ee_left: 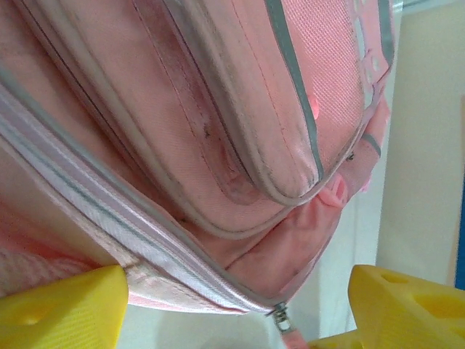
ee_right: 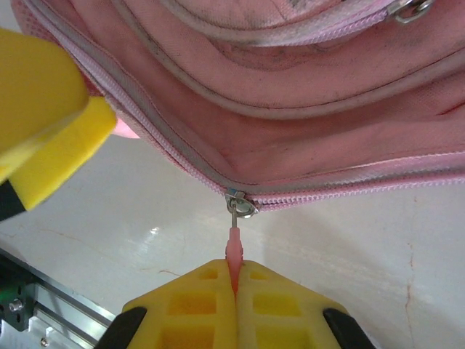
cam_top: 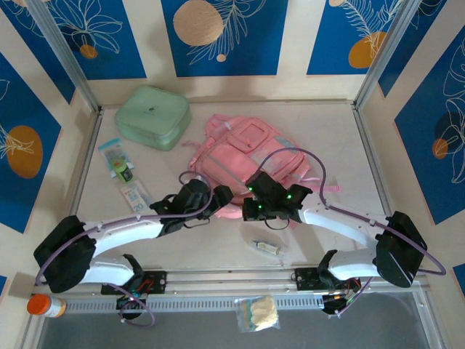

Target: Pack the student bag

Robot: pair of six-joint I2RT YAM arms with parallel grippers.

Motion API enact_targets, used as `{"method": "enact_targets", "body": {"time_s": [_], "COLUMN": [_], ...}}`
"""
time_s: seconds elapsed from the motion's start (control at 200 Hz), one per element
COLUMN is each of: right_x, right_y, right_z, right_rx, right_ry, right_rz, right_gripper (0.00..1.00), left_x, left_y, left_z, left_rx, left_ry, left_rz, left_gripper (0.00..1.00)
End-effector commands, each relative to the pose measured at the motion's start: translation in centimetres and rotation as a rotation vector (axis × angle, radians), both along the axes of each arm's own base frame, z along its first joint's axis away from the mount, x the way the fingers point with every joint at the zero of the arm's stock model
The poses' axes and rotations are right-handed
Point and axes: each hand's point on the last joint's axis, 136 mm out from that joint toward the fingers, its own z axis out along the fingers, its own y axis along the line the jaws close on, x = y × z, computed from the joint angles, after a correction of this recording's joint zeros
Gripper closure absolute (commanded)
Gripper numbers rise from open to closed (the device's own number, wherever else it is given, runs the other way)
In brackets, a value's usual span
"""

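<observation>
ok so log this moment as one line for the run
task: pack student bag | left gripper: open, at bag edge | right gripper: shut on zip pull | bag: lying on table

Pink backpack (cam_top: pixel 243 149) mid-table. Left gripper (cam_top: pixel 221 195) and right gripper (cam_top: pixel 252 203) at its near edge. Green case (cam_top: pixel 152 116) far-left, apart.
</observation>
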Motion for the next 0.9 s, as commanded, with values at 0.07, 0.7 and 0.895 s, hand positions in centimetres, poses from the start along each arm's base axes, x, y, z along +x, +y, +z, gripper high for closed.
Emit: {"method": "enact_targets", "body": {"time_s": [0.07, 0.7, 0.895], "right_x": [0.0, -0.1, -0.1], "right_y": [0.4, 0.3, -0.3], "right_z": [0.1, -0.6, -0.5], "right_rx": [0.002, -0.034, -0.053], "right_ry": [-0.013, -0.013, -0.024], "right_rz": [0.013, 0.010, 0.002], "right_gripper": [1.00, 1.00, 1.00], "left_x": [0.9, 0.1, 0.2], "left_y": [-0.7, -1.2, -0.2], "left_z": [-0.5, -5.7, -6.4], "left_rx": [-0.072, -0.031, 0.024], "left_ry": [0.040, 0.133, 0.128], "left_rz": [0.176, 0.279, 0.293], "left_gripper": [0.21, 0.42, 0.70]}}
